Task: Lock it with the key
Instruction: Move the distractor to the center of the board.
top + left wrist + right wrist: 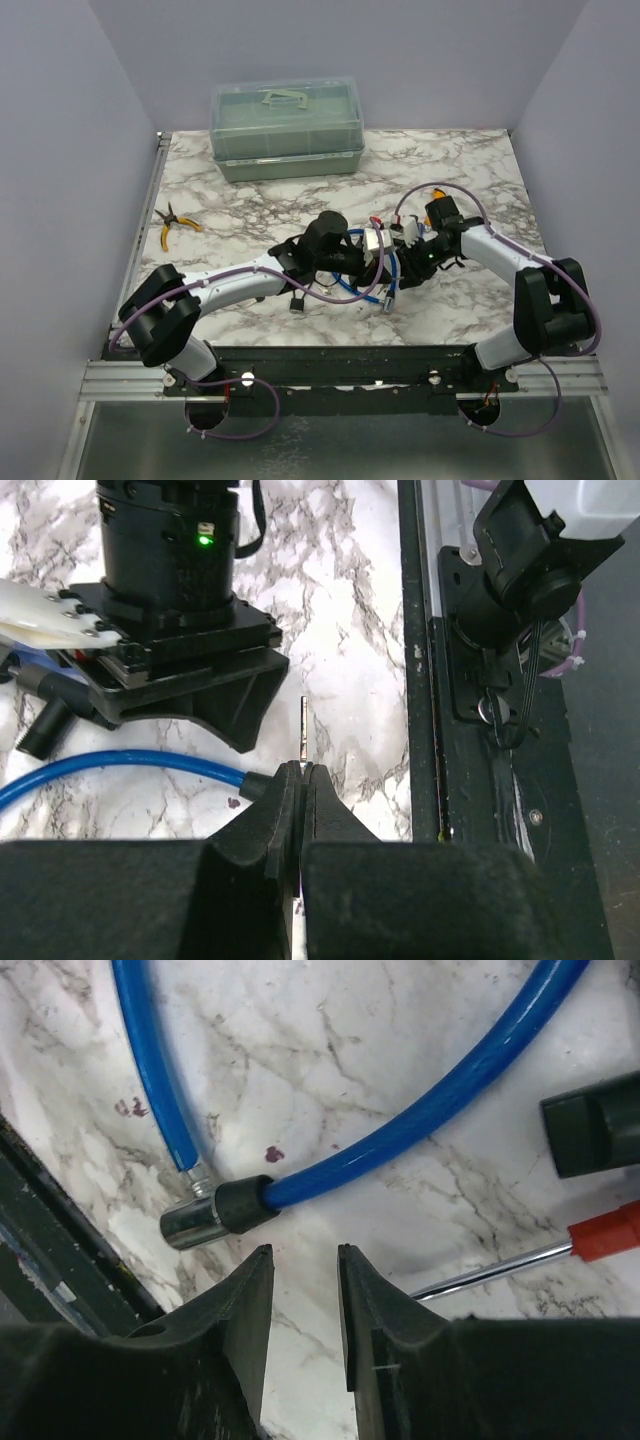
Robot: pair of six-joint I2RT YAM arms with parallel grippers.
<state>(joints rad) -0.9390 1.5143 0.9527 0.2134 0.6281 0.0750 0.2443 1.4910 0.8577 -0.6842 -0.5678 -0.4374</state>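
My left gripper (301, 770) is shut on the key (303, 730), whose thin metal blade shows edge-on past the fingertips, well above the marble. The lock is a blue cable (420, 1110) with a black collar and a chrome end (190, 1225) lying on the table. My right gripper (303, 1252) hovers just short of that chrome end, jaws apart with only marble between them. In the top view both grippers meet at the table's middle, left (372, 262) and right (393, 285), over the blue cable (352, 290).
A red-handled screwdriver (600, 1232) lies right of my right gripper. A green toolbox (287, 128) stands at the back. Yellow pliers (176, 226) lie at the left edge. The black front rail (440, 680) runs close beside my left gripper.
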